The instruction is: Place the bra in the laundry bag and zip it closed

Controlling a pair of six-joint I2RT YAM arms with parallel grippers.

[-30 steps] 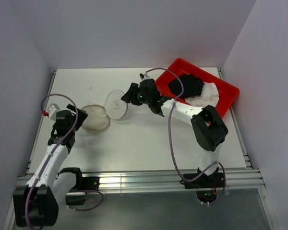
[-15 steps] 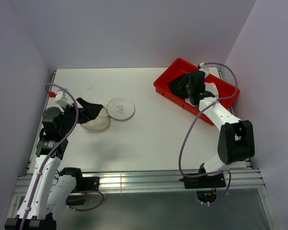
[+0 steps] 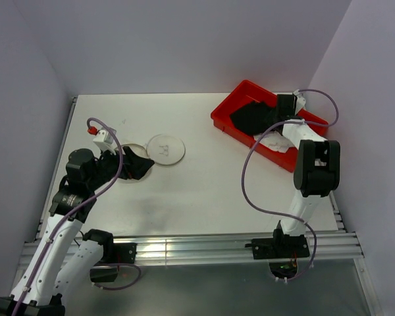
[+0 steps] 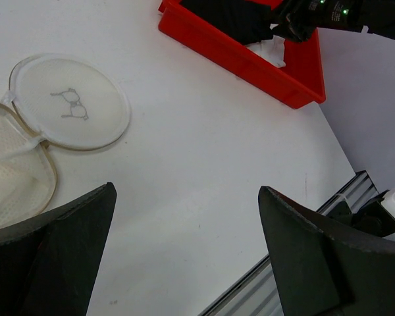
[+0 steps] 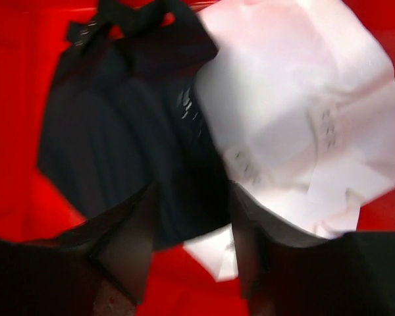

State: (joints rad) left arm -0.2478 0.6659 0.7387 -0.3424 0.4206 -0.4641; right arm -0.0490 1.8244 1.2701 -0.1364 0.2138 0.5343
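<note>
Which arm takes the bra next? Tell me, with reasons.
Right, most likely. The right gripper hangs open over the red tray, close above the bra and the white cloth. The left gripper is open across the table by the laundry bag, far from the tray.

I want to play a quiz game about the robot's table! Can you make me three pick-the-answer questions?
1. The laundry bag is:
A. zipped shut
B. open
C. torn in two

2. Where is the bra?
A. inside the laundry bag
B. in the red tray
C. under the laundry bag

3. What colour is the cloth next to the bra?
A. green
B. yellow
C. white

Answers:
1 B, because its round lid lies flipped out beside the mesh body.
2 B, because the black bra sits between the tray's red walls.
3 C, because the cloth touching the bra is plainly white.
</note>
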